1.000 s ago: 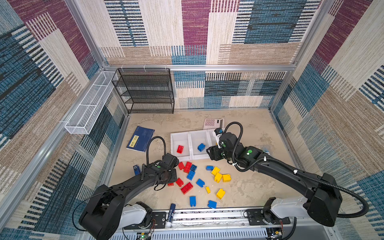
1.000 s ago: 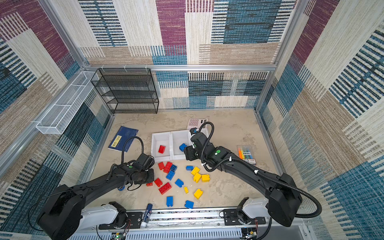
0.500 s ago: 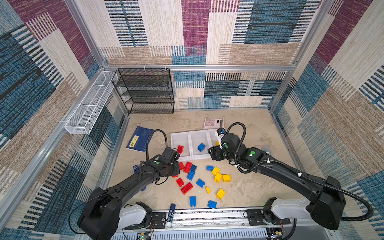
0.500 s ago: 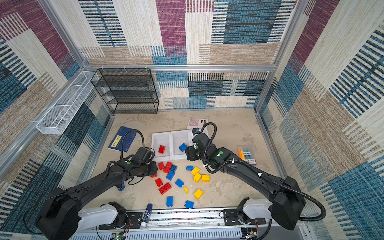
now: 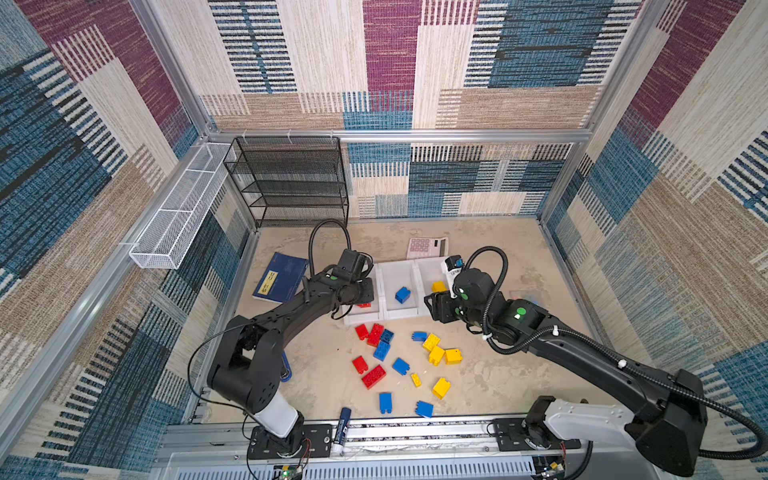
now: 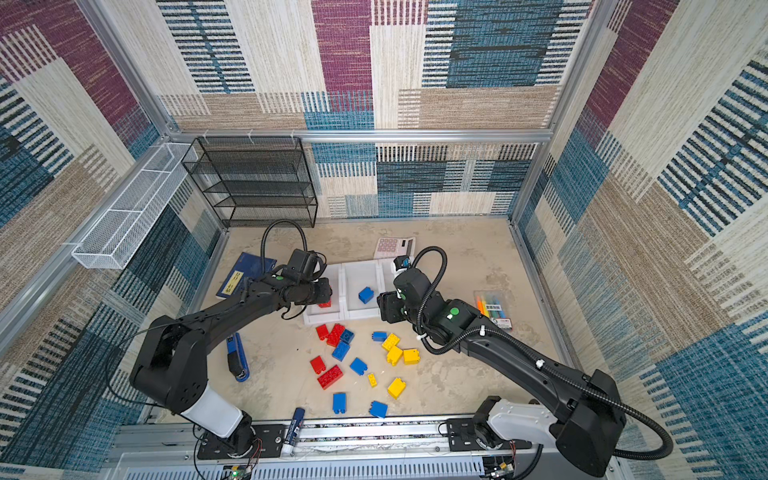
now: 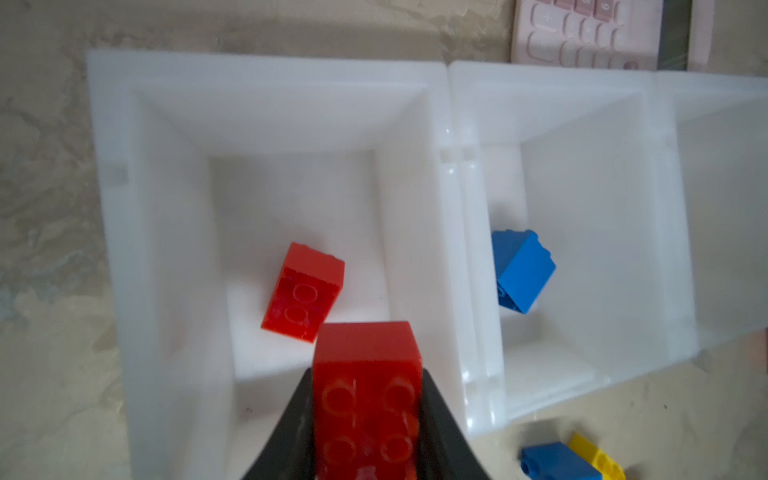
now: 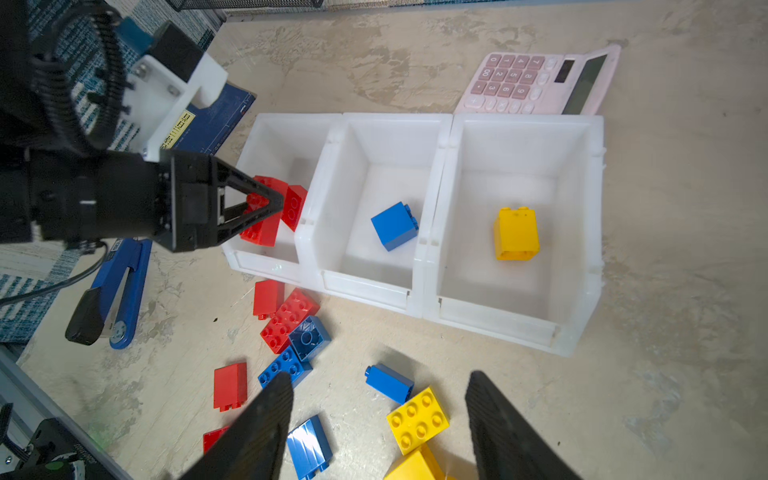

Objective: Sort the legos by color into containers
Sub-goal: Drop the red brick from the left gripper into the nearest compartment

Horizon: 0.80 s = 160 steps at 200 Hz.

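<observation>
Three joined white containers stand mid-table and show in both top views. My left gripper hangs over the left bin, shut on a red lego. Another red lego lies in that bin. A blue lego lies in the middle bin and a yellow lego in the right one. My right gripper is open and holds nothing, above the loose legos in front of the bins.
A pink calculator lies behind the bins and a blue notebook to their left. A blue stapler and a glue stick lie near the front. A black mesh rack, a wire basket and a marker pack are also here.
My left gripper carried the red lego from the floor pile up over the left bin. My right gripper stayed near the right bin, where a yellow lego now shows.
</observation>
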Each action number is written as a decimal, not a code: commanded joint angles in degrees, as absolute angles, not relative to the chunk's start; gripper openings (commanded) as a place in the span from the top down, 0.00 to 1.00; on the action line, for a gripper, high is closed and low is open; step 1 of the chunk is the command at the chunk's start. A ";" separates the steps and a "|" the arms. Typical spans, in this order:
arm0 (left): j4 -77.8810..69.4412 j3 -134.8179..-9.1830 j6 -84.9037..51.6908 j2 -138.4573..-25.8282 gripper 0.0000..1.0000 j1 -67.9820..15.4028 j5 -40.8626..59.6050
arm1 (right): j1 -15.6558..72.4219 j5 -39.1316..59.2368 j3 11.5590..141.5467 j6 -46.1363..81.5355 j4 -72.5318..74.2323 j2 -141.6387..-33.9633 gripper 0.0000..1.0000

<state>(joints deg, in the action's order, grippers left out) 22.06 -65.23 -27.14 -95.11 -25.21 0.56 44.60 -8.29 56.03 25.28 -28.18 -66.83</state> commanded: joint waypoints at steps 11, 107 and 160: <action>21.84 -68.68 -24.04 -98.77 0.73 -24.71 2.88 | 44.66 -10.76 54.31 28.32 -29.59 -63.64 0.32; 21.07 -64.55 -26.11 -96.64 0.53 -24.16 3.07 | 44.74 -10.28 53.12 30.30 -29.29 -62.92 0.32; 19.82 -57.48 -29.14 -87.57 0.53 -24.05 2.42 | 44.82 -9.21 51.80 30.51 -29.51 -63.53 0.32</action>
<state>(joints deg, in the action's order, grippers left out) 20.88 -60.47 -26.85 -91.50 -24.01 3.16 44.69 -9.98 52.16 29.91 -29.82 -63.00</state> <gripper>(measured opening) 0.474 0.683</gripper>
